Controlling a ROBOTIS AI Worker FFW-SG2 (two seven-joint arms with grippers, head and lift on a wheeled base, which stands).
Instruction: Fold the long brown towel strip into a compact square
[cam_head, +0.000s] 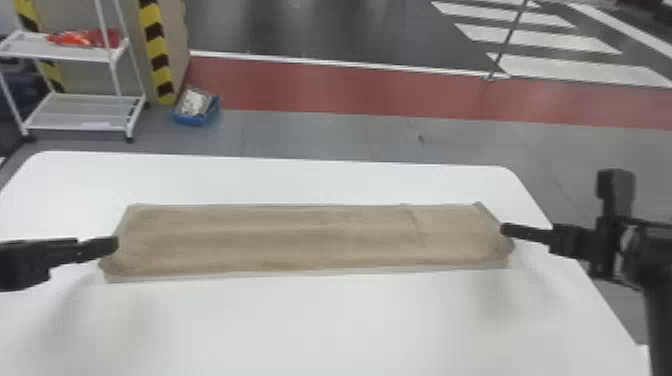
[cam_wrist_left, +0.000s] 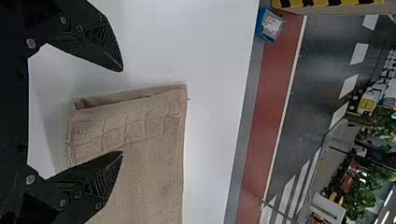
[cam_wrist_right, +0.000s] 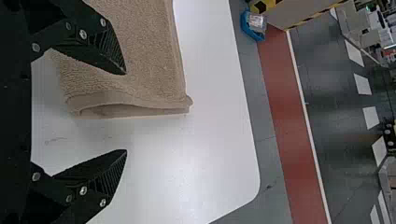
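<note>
The brown towel strip (cam_head: 300, 237) lies flat and long across the white table, left to right. At its left end is my left gripper (cam_head: 112, 244); in the left wrist view this gripper (cam_wrist_left: 122, 111) stands open, its fingers apart above the folded end of the towel (cam_wrist_left: 149, 126). Beside the strip's right end is my right gripper (cam_head: 507, 229). The right wrist view has the right gripper (cam_wrist_right: 126, 112) open too, with the towel's layered end edge (cam_wrist_right: 135, 107) between the line of its fingers. Neither grips the cloth.
The white table (cam_head: 320, 320) extends in front of and behind the towel. Past its far edge, a white shelf cart (cam_head: 85, 112) and a blue bin (cam_head: 196, 119) stand on the floor at the left, near a striped pillar (cam_head: 156, 55).
</note>
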